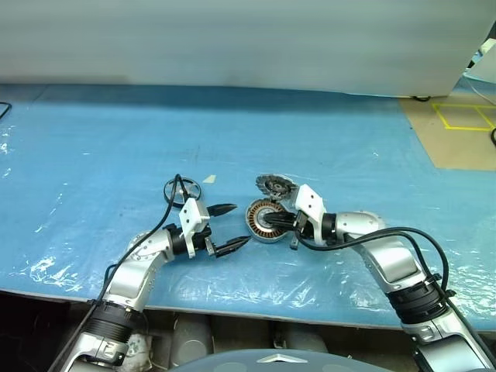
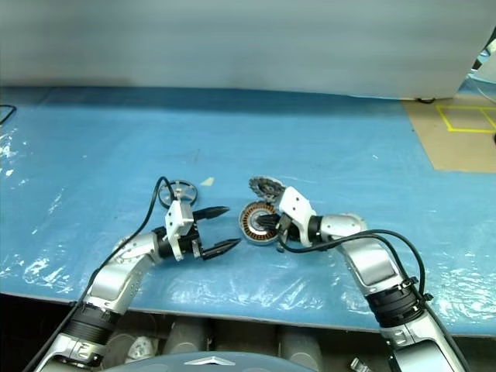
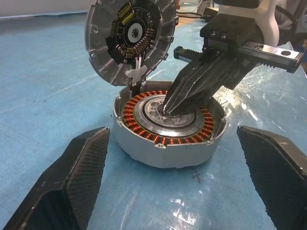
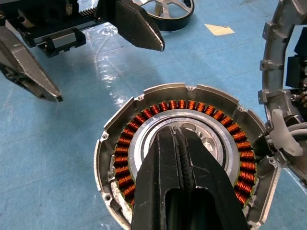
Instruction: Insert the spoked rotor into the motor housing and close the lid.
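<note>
Blue plastic sheeting covers the tabletop (image 1: 93, 139). Nearest, the left claw (image 1: 229, 228) gapes wide and empty, just left of the round silver motor housing with copper windings (image 1: 266, 221). The right claw (image 4: 180, 143) is pinched shut, tips at the housing's centre. Behind the housing its hinged grey lid (image 1: 274, 185) stands open. Farther left, the thin silver spoked rotor (image 1: 182, 191) lies flat; looks light, rigid, slippery, so I'd grab its rim.

No text, label or number can be read anywhere. The markings on the lid (image 3: 130, 36) are too small to read.

Head stereo looking down, wrist cameras close — sharing motor housing (image 3: 169, 125)
</note>
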